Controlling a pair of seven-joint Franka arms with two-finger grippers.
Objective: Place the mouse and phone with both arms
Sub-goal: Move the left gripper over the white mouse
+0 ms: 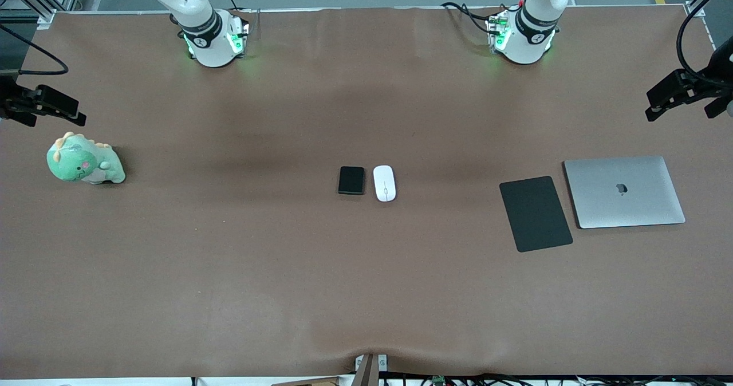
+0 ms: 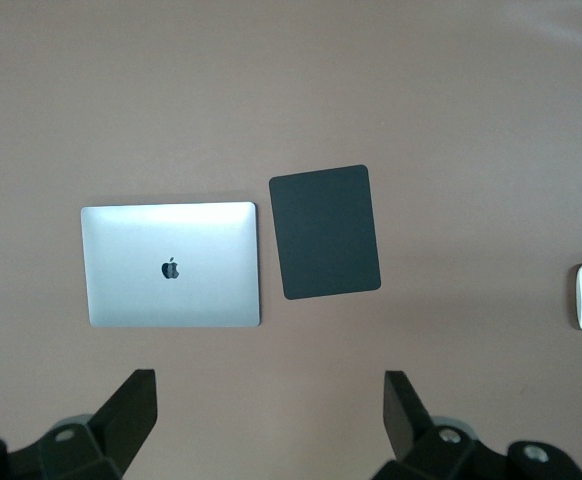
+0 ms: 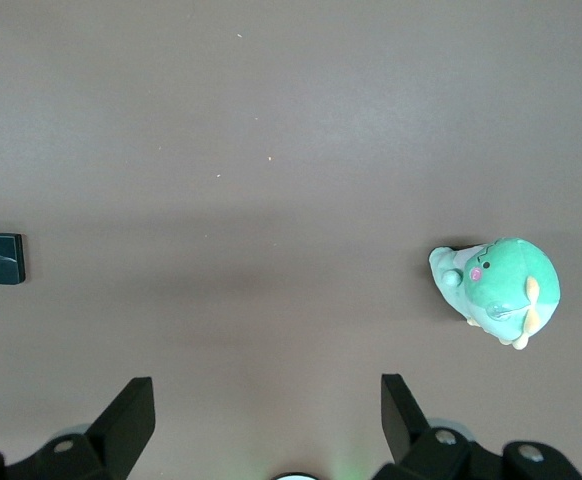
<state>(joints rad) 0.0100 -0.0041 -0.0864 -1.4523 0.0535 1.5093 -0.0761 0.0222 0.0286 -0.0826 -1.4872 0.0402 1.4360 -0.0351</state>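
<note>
Mid-tabletop, the small matte black phone (image 1: 351,180) lies just beside the glossy white oval mouse (image 1: 385,183). The left gripper (image 2: 271,405), jaws spread and empty, sees only mouse, black mouse pad (image 2: 325,232) and silver laptop (image 2: 170,265); the right gripper (image 3: 268,400), likewise released, sees phone and green plush dinosaur (image 3: 499,289)

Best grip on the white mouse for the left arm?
Come straight down on the mouse and pinch its two long sides at mid-length. It lies flat, long axis toward the front camera. The phone sits close beside it, a narrow gap apart, so one of the fingers must slip in carefully.
</note>
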